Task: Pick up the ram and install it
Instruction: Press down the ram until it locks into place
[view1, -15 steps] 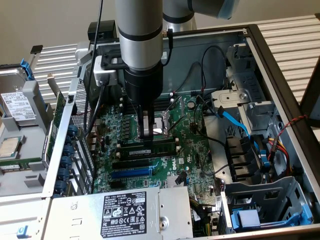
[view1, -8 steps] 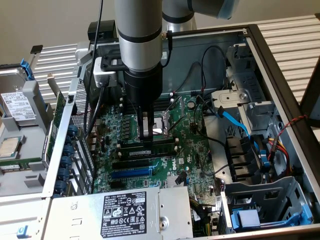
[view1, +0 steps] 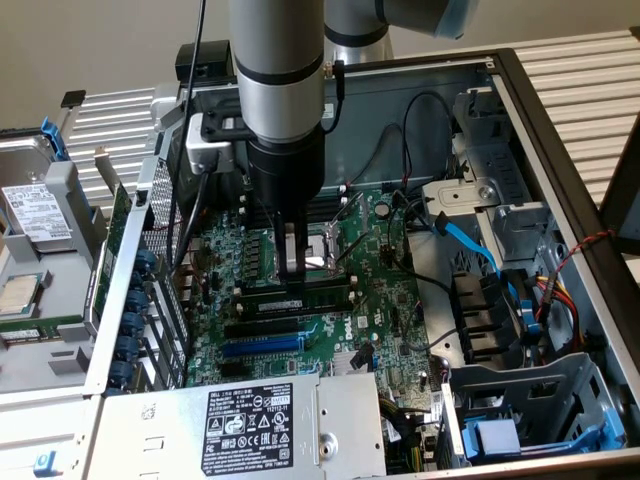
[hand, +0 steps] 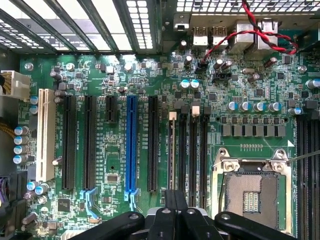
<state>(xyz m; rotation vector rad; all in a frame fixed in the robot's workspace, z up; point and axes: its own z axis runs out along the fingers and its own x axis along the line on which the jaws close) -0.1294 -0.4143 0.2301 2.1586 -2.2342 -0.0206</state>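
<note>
Closed pincer (hand: 175, 212) presses ram (hand: 172, 150) into slot.

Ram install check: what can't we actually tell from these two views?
- Exterior view: whether the ram is fully seated in its slot. The gripper's tips end at the ram's top edge.
- Wrist view: the ram's near end, hidden behind the shut fingers.
- Wrist view: the ram's chips and label, since it shows edge-on.
- Exterior view: the text on the power supply label, too small to read.

You've got tight room here: the gripper (view1: 291, 268) sits low between the CPU socket (view1: 322, 250) and blue slot (view1: 262, 346), cables (view1: 420, 215) crowding one side.
</note>
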